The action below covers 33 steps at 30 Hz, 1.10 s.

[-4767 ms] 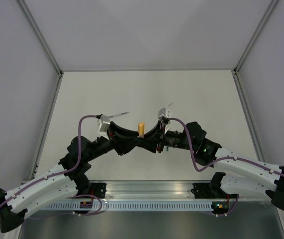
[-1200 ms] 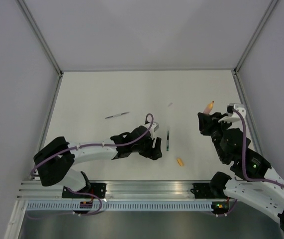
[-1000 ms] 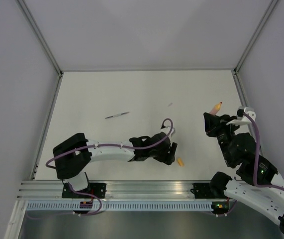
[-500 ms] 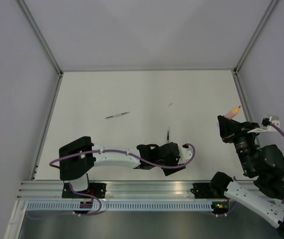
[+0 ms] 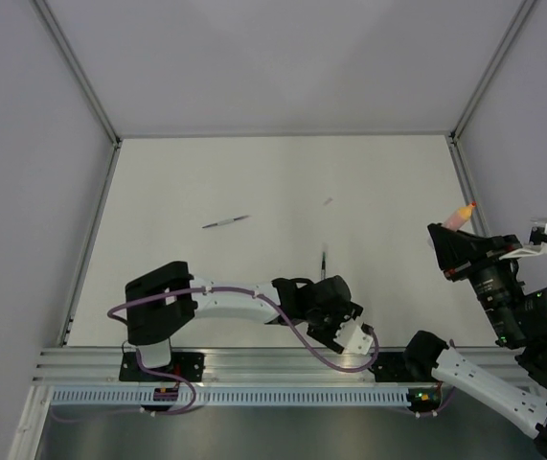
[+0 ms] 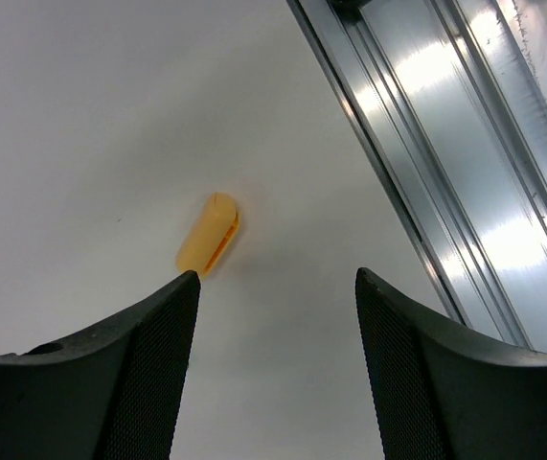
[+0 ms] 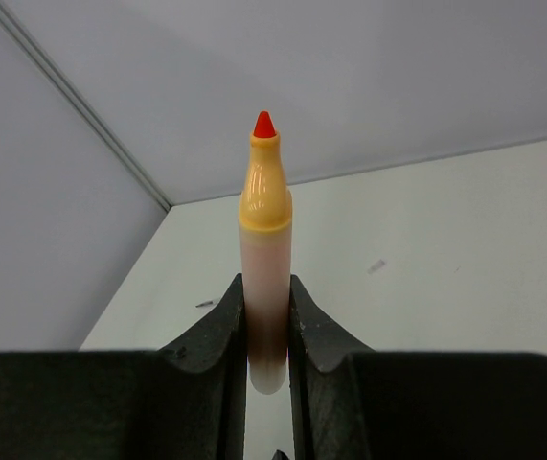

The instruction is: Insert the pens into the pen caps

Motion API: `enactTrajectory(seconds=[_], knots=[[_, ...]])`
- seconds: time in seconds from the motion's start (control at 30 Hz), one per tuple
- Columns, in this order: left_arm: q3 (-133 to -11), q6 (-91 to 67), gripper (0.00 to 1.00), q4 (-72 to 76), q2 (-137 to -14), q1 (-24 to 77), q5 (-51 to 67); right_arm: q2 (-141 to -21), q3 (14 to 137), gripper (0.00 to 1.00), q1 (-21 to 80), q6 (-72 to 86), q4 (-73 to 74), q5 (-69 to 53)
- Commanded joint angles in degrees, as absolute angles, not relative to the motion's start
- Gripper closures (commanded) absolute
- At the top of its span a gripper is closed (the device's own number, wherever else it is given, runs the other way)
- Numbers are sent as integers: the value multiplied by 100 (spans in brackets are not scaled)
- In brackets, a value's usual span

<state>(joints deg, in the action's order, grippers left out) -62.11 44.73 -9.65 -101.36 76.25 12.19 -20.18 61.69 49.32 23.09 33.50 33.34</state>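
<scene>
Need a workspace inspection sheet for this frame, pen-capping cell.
Surface: white tabletop, unmarked.
Job's things: thin silver-grey pen and tiny grey cap lying apart; dark green-accented pen partly hidden by left arm; yellow-orange cap lying flat; pink-orange marker uncapped, held.
Clutter: nothing seen.
Grippers: left gripper open, empty, near yellow-orange cap; right gripper shut on pink-orange marker, tip up.
Cables: purple cable looped beside left arm.
Surroundings: grey walls; aluminium rail at near edge.

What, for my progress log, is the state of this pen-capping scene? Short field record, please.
left gripper: open, above table, nothing held
yellow-orange cap: lying just ahead of left gripper
right gripper: shut on pink-orange marker, tip up, uncapped
silver-grey pen: lying left of centre
dark pen: lying beside left arm
grey cap: lying farther back, alone
</scene>
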Motion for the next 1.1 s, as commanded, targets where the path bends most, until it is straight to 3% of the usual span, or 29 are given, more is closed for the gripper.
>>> enactTrajectory(seconds=[0.0, 0.73, 1.07], knots=[[-6652, 5396, 28, -1203, -10458, 7620, 1590, -1855, 6460, 100, 4939, 2127, 3647, 3147], [-7866, 5774, 38, -1925, -11672, 7075, 2250, -1292, 6398, 100, 4940, 2022, 3788, 3103], [-8156, 5853, 59, -2478, -11962, 7075, 2461, -1160, 6346, 100, 4957, 2092, 3762, 3015]])
